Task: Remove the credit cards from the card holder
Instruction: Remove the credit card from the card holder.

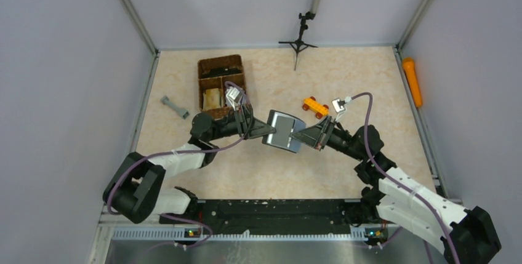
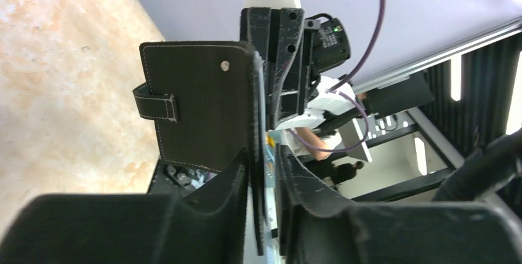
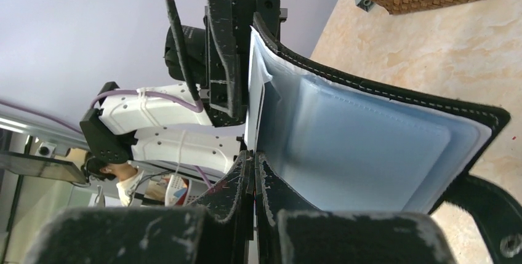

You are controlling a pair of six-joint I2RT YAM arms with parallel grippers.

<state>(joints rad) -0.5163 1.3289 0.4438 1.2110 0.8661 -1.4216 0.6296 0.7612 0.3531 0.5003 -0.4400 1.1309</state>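
The card holder (image 1: 283, 130) hangs open in the air between my two arms, above the middle of the table. Its black outside with strap and round snap faces the left wrist view (image 2: 197, 104); its grey-blue shiny inside fills the right wrist view (image 3: 369, 147). My left gripper (image 1: 269, 130) straddles the holder's left edge (image 2: 266, 150), jaws slightly apart, with a gap on one side. My right gripper (image 1: 300, 135) is shut on a thin flap at the holder's right edge (image 3: 254, 156). I see no credit cards clearly; the pockets hide them.
A brown wicker divided basket (image 1: 223, 85) stands at the back left. An orange toy car (image 1: 314, 107) sits right of centre, and a grey dumbbell-shaped piece (image 1: 175, 107) lies near the left wall. A small black tripod (image 1: 298, 42) stands at the back.
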